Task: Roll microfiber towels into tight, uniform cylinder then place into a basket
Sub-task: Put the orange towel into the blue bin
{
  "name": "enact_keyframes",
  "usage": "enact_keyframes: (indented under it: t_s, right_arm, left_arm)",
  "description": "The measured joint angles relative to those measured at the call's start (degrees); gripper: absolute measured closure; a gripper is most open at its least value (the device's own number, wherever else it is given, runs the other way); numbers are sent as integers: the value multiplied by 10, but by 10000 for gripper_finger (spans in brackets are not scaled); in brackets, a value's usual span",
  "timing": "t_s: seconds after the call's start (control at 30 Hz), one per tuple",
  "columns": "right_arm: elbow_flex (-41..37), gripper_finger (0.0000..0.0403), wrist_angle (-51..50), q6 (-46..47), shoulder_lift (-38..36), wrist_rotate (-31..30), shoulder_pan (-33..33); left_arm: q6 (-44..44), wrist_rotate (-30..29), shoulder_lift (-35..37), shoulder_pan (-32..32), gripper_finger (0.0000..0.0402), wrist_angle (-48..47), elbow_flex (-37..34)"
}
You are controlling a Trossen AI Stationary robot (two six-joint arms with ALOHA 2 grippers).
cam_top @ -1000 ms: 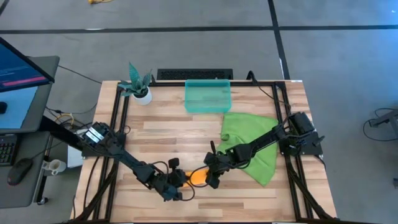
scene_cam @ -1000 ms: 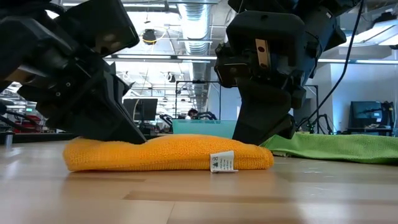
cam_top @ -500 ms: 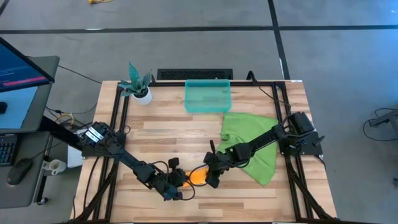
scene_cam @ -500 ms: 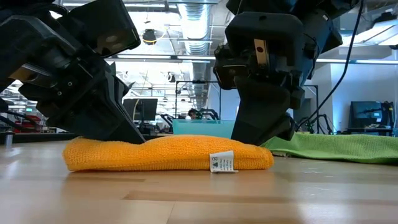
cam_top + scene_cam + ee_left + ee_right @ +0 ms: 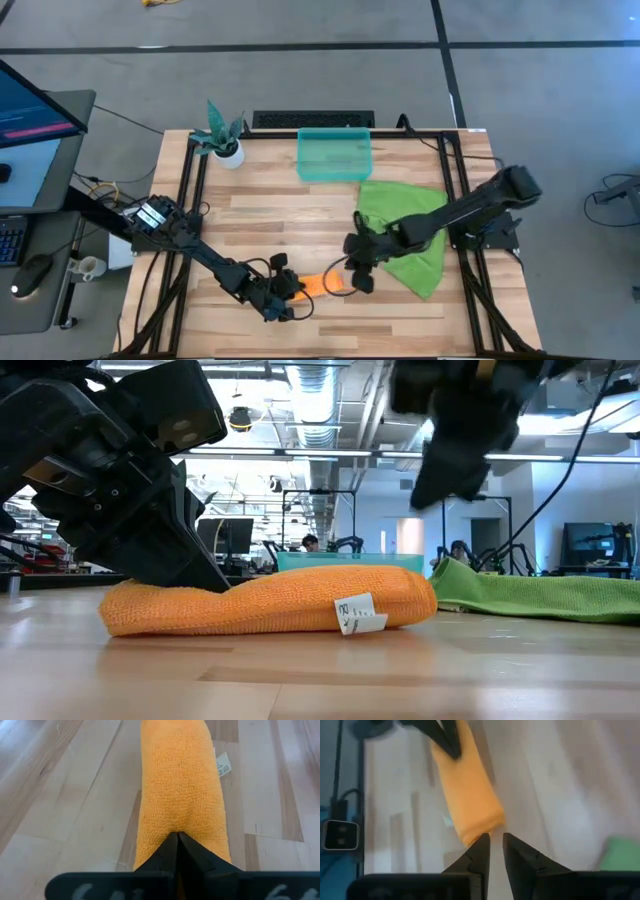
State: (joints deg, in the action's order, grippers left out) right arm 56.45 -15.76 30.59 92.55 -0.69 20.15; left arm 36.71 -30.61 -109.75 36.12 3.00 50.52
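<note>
I have the orange towel (image 5: 318, 283) rolled on the counter (image 5: 260, 215), my left hand (image 5: 287, 297) pinching its near end, my right hand (image 5: 357, 278) slightly spread just off the far end, holding nothing. Next I judge it needs carrying to the basket (image 5: 334, 155). The roll's white tag (image 5: 358, 615) is unreadable.
</note>
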Motion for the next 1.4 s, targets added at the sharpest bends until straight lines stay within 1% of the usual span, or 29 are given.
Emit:
enact_keyframes:
  t_s: [0.07, 0.13, 0.17, 0.23, 0.3, 0.4, 0.47, 0.53, 0.6, 0.73, 0.83, 0.97, 1.07, 1.4]
  right_arm:
    - [-28, 327, 41, -28, -36, -51, 18]
    - [-67, 327, 120, -43, -56, -96, 33]
    - [-87, 327, 165, -45, -59, -109, 37]
    - [-114, 327, 242, -36, -59, -114, 35]
    - [-125, 326, 279, -18, -58, -111, 30]
    - [-122, 312, 286, -7, -39, -85, 13]
    - [-118, 292, 280, -10, -35, -58, 3]
    - [-100, 265, 295, -22, -16, -28, -12]
    - [-97, 232, 280, -44, -5, 8, -23]
    - [-62, 170, 286, -86, 37, 87, -43]
    - [-35, 144, 286, -111, 79, 121, -46]
    - [-5, 138, 277, -139, 117, 141, -45]
    - [11, 138, 263, -146, 141, 144, -46]
    - [20, 138, 243, -129, 185, 151, -62]
  left_arm:
    - [0, 0, 0, 0, 401, 0, 0]
    - [0, 1, 0, 0, 401, 1, 0]
    - [0, 1, 0, 0, 401, 1, 0]
    - [0, 1, 0, 0, 401, 2, 0]
    - [0, 1, 0, 0, 401, 1, 0]
    - [0, 2, 0, 0, 401, 1, 0]
    - [0, 2, 0, 0, 401, 1, 0]
    - [0, 3, 0, -1, 401, 1, 0]
    - [0, 4, 0, -2, 401, 1, -1]
    - [1, 5, 0, -4, 401, 1, -1]
    - [1, 5, 0, -4, 401, 1, -1]
    - [1, 6, 0, -5, 401, 1, -1]
    - [1, 6, 0, -5, 401, 1, -1]
    - [0, 6, 0, -5, 401, 1, -1]
